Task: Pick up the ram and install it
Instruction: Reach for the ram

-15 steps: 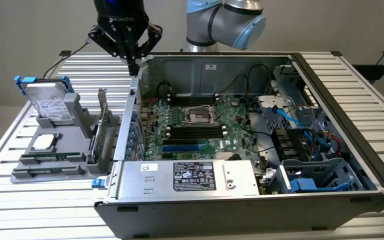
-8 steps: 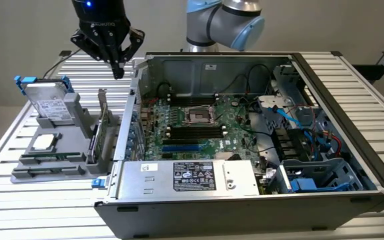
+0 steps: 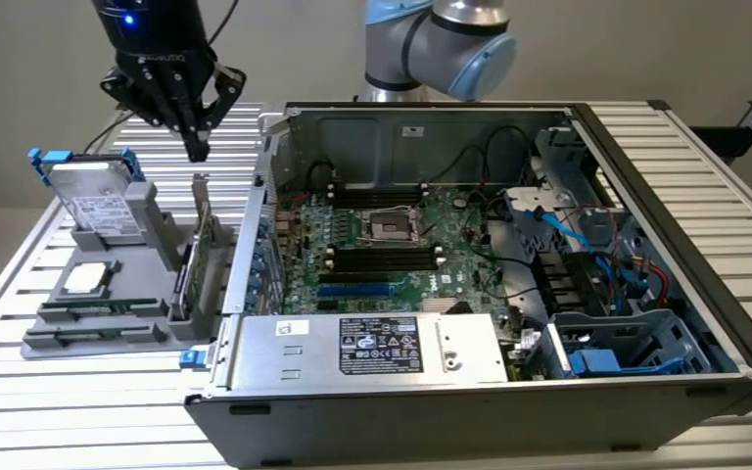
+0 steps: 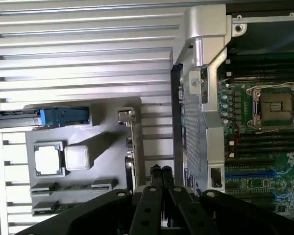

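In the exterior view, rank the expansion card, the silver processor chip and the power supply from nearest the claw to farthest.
1. Expansion card, upright in the grey holder, just below the claw.
2. Silver processor chip, flat on the holder, exterior view's left.
3. Power supply, at the front of the case, farthest.

I can read no lettering from here. The black label (image 3: 380, 345) on the power supply (image 3: 474, 354) carries white print and marks. The white label (image 3: 105, 213) on the hard drive (image 3: 78, 179) has dark lines. I can make out no word or number on either.
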